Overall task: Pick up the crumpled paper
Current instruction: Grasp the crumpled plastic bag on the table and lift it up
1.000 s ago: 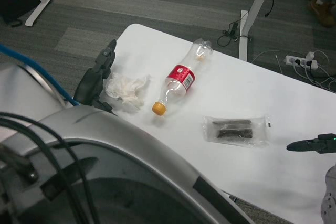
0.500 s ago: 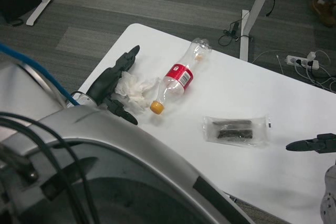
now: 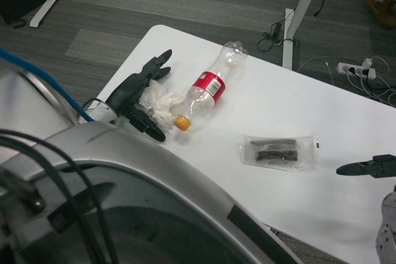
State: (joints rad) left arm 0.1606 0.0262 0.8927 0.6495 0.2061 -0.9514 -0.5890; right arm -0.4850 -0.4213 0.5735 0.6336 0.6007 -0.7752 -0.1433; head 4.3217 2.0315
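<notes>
The crumpled white paper [image 3: 162, 102] lies on the white table [image 3: 266, 103] near its left edge, touching the orange cap end of a plastic bottle [image 3: 208, 88]. My left hand [image 3: 137, 94] is right against the paper's left side, its fingers stretched past the far side and its thumb past the near side. The fingers are apart and do not close on the paper. My right hand [image 3: 370, 167] waits at the right edge of the view, low over the table, holding nothing.
A clear packet with dark contents [image 3: 278, 151] lies right of the middle of the table. The bottle has a red label and lies on its side. A table leg [image 3: 301, 10], cables and a power strip [image 3: 354, 69] are on the carpet beyond.
My left hand has slid right and forward around the paper. The paper has been pushed right against the bottle's cap end, and the bottle has shifted slightly.
</notes>
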